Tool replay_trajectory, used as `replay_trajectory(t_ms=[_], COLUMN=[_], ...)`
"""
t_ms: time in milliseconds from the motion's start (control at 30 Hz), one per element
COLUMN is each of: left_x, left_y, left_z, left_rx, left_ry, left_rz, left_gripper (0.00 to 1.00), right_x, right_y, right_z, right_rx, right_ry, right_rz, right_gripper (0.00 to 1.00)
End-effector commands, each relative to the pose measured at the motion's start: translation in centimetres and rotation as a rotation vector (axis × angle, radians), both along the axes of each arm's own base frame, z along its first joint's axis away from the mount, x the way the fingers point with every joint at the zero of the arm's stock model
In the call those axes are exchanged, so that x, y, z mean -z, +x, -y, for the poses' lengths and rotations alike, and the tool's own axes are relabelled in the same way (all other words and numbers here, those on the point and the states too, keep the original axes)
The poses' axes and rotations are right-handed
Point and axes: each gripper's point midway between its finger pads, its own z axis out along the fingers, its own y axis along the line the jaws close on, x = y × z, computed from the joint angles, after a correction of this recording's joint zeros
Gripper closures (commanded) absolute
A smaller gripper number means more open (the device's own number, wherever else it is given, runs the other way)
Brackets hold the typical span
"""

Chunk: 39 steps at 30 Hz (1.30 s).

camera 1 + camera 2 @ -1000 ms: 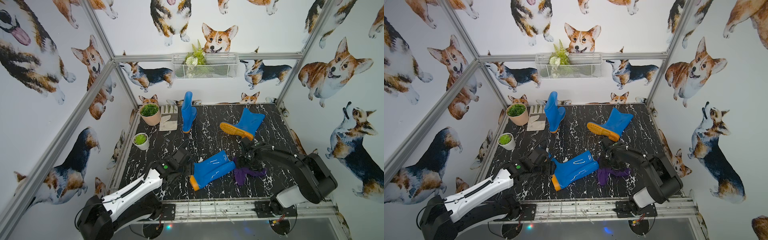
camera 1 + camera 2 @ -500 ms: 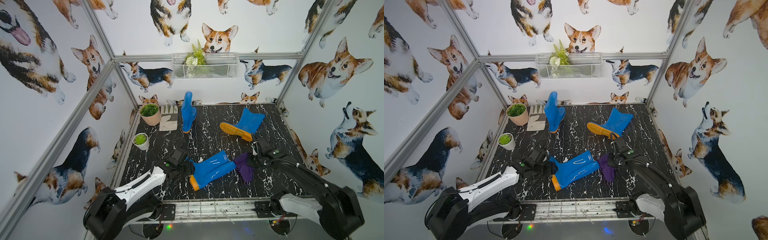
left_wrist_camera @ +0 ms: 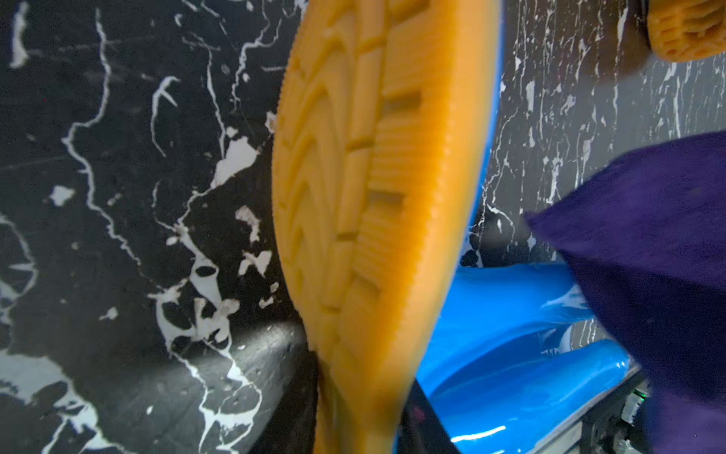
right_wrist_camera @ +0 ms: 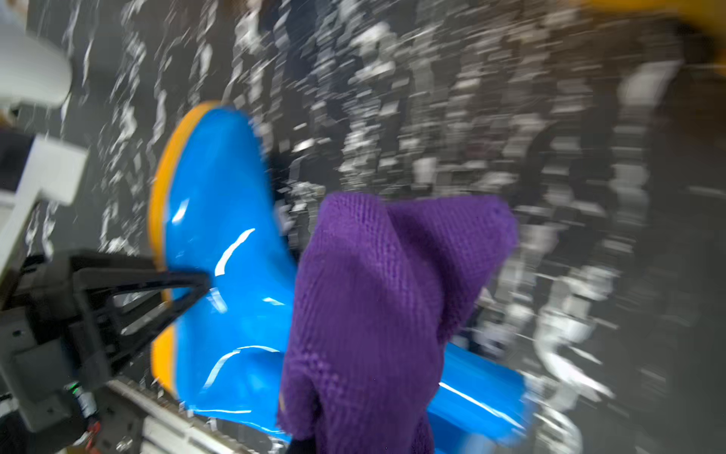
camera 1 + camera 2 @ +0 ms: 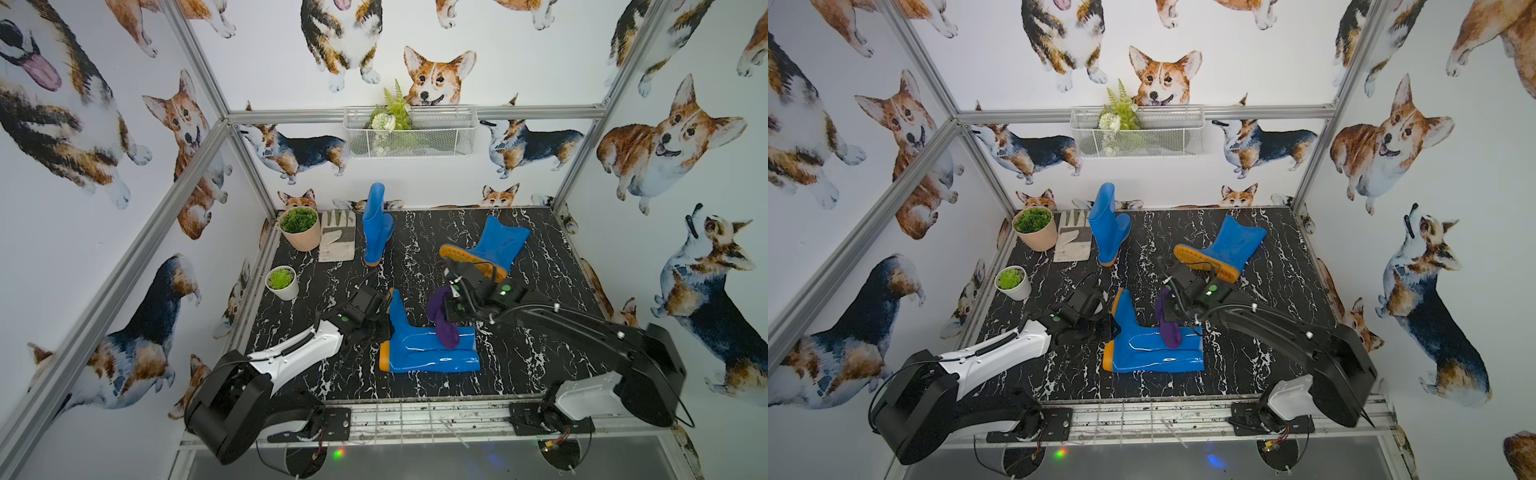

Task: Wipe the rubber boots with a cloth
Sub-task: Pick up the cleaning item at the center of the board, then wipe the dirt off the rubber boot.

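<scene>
One blue rubber boot (image 5: 432, 351) lies on its side near the front edge, its orange sole (image 3: 369, 188) facing left. My left gripper (image 5: 376, 328) is shut on this boot's foot, one finger on the sole and one finger (image 4: 188, 283) on the blue upper. My right gripper (image 5: 448, 308) is shut on the dark-purple cloth (image 5: 442, 322), which hangs down onto the boot's shaft (image 4: 483, 397); the cloth (image 4: 373, 306) hides the right fingers. A second boot (image 5: 376, 224) stands upright at the back. A third boot (image 5: 494, 247) lies at the back right, just behind my right wrist.
A beige work glove (image 5: 337, 241) lies at the back left beside a large plant pot (image 5: 299, 228). A small white pot (image 5: 282, 282) stands by the left wall. A wire basket (image 5: 409, 133) hangs on the back wall. The table is black marble (image 5: 540, 332).
My right gripper shut on the cloth, lifted it off the table and carried it left onto the boot's shaft. My left gripper closed on the boot's foot, and the boot turned parallel to the front edge.
</scene>
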Motion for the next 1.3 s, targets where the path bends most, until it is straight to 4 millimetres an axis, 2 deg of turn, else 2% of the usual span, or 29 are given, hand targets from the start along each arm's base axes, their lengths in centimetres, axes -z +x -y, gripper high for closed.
replay_trajectory(t_ms=[0, 100, 167, 233, 300, 367, 433, 533, 633, 700, 733, 767, 800, 867, 967, 1067, 1133, 1200, 1267], left_x=[-0.9, -0.6, -0.5, -0.3, -0.4, -0.4, -0.4, -0.6, -0.9, -1.4, -1.8, -2.1, -2.5, -3.1, -3.8, -3.7, -3.5, -3.2, -3.1], left_y=[1.0, 0.5, 0.3, 0.2, 0.3, 0.3, 0.4, 0.5, 0.8, 1.1, 1.4, 1.6, 1.6, 1.8, 1.8, 1.4, 1.0, 0.5, 0.1], left_z=[0.7, 0.2, -0.2, -0.6, -0.7, -0.7, -0.9, -0.9, -0.7, -0.1, 0.3, 0.6, 0.8, 1.0, 0.4, -0.5, -0.9, -1.3, -1.5], left_rx=[-0.042, -0.071, -0.095, -0.129, -0.158, -0.188, -0.206, -0.224, -0.261, -0.27, -0.257, -0.241, -0.222, -0.201, -0.202, -0.225, -0.236, -0.241, -0.238], left_ry=[-0.058, -0.062, -0.064, -0.071, -0.092, -0.108, -0.107, -0.1, -0.117, -0.148, -0.157, -0.159, -0.151, -0.137, -0.119, -0.107, -0.108, -0.109, -0.109], left_rz=[0.038, 0.028, 0.024, 0.023, 0.026, 0.025, 0.02, 0.017, 0.027, 0.04, 0.047, 0.053, 0.054, 0.06, 0.083, 0.091, 0.088, 0.083, 0.082], left_gripper=[0.7, 0.77, 0.84, 0.93, 1.0, 1.0, 1.0, 1.0, 1.0, 0.97, 0.77, 0.62, 0.52, 0.46, 0.45, 0.45, 0.45, 0.45, 0.45], right_x=[0.7, 2.9, 4.2, 5.8, 7.4, 9.6, 10.8, 11.0, 8.7, 6.4, 4.8, 3.7, 2.5, 0.5, -0.7, 0.7, 2.6, 5.0, 7.3], right_y=[0.2, -0.1, -0.4, -0.5, -0.5, -0.2, 0.2, 1.1, 2.2, 2.7, 3.1, 3.2, 3.3, 3.3, 1.8, -0.2, -1.6, -2.6, -2.6], right_z=[-6.7, -9.5, -10.3, -10.2, -9.2, -6.5, -3.2, 2.9, 7.2, 8.1, 8.2, 7.9, 7.4, 5.6, 0.6, -4.7, -7.4, -8.6, -7.8], right_rx=[-0.089, -0.127, -0.146, -0.147, -0.132, -0.085, -0.015, 0.1, 0.183, 0.191, 0.192, 0.189, 0.184, 0.151, 0.044, -0.056, -0.109, -0.144, -0.128], right_ry=[0.106, 0.123, 0.115, 0.083, 0.035, -0.034, -0.072, -0.109, -0.096, -0.091, -0.081, -0.064, -0.043, -0.03, 0.002, 0.045, 0.049, 0.023, -0.017], right_rz=[-0.03, -0.103, -0.133, -0.156, -0.174, -0.219, -0.255, -0.257, -0.219, -0.161, -0.128, -0.11, -0.089, -0.039, -0.026, -0.078, -0.131, -0.192, -0.231], right_gripper=[1.0, 1.0, 1.0, 1.0, 1.0, 1.0, 1.0, 1.0, 1.0, 1.0, 1.0, 1.0, 1.0, 1.0, 1.0, 1.0, 1.0, 1.0, 1.0])
